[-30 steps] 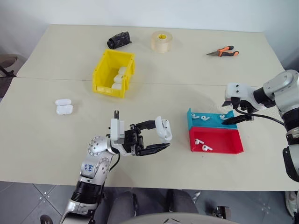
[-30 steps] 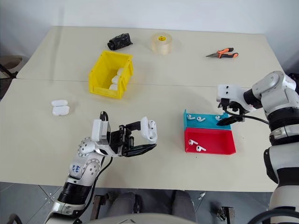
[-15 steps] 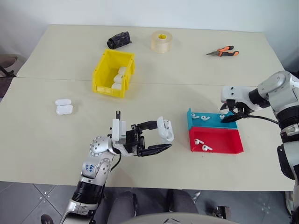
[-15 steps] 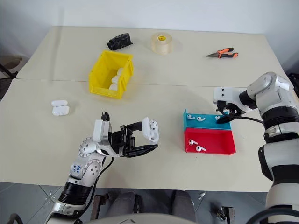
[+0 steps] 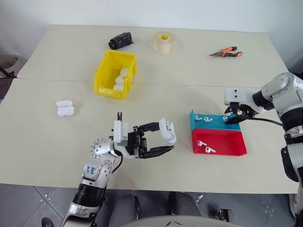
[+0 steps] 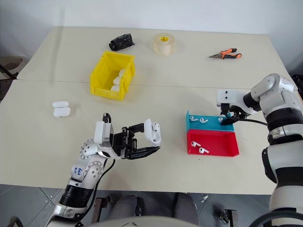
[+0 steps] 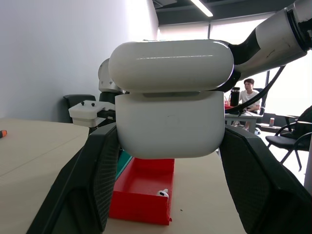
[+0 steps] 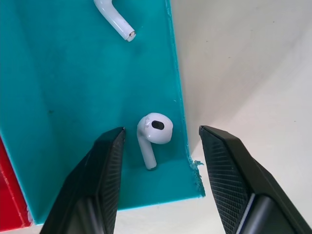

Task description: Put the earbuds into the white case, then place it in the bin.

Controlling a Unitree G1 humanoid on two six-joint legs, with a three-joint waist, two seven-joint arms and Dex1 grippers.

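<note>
Left gripper (image 5: 163, 143) grips white case (image 5: 166, 132). Right gripper (image 8: 155, 141) jaws open round earbud (image 8: 152, 132) in teal tray (image 8: 73, 97): tiny, light, slippery, prob. pinch its stem.

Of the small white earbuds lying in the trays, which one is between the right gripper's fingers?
The white stemmed earbud in the shallow teal tray's corner, framed by the right gripper; the other earbuds lie apart from the gripper.
</note>
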